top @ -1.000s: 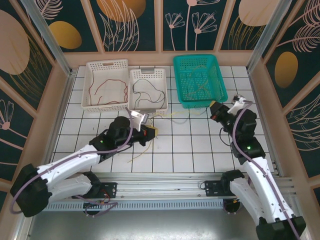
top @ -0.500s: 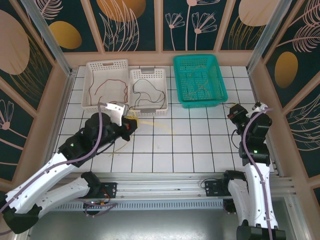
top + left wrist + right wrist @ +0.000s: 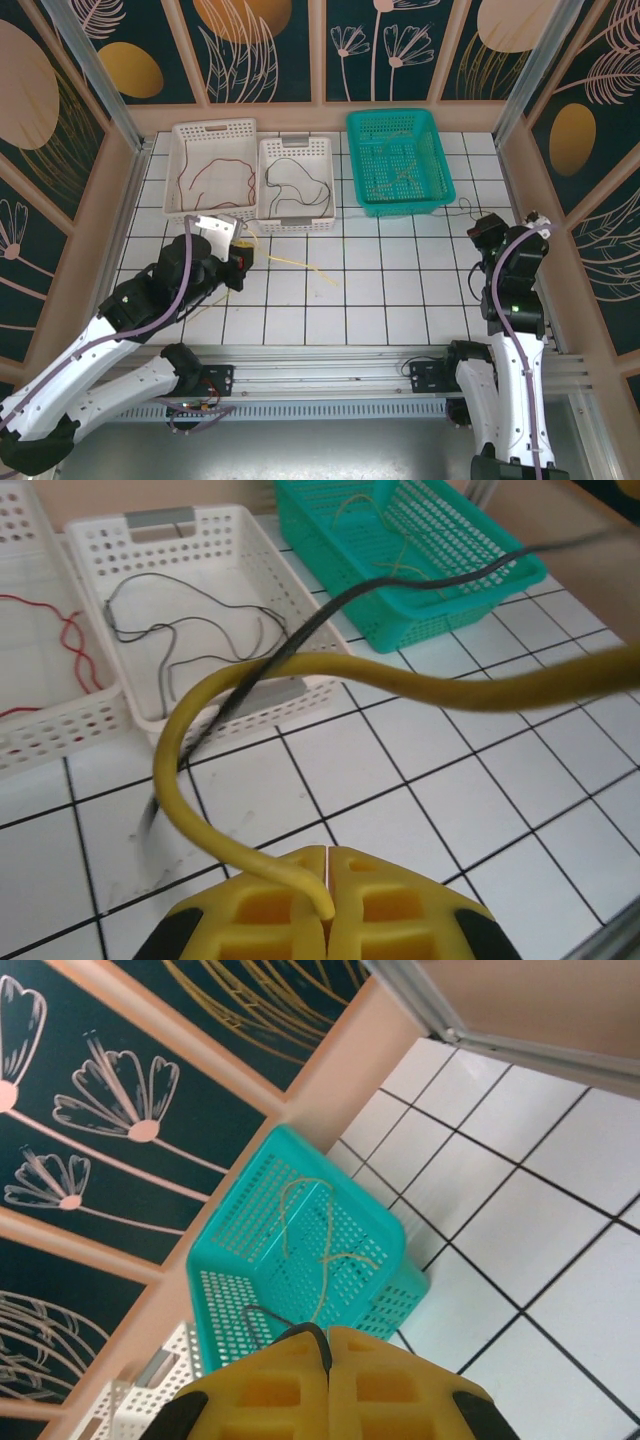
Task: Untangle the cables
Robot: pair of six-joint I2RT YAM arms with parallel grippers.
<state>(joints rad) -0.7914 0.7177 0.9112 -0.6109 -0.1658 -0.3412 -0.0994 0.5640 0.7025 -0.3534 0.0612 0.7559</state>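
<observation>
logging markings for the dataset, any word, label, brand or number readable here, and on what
None: no word, number, brand or sign is readable.
The teal plastic mesh basket, the larger white perforated plastic basket and the smaller white one bear no label.
The dark wall panels carry only drawn flowers and leaves.

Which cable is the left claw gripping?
The yellow cable: it is pinched partway along in the shut left claw, while the black cable only passes by its loop, outside the grip.
</observation>
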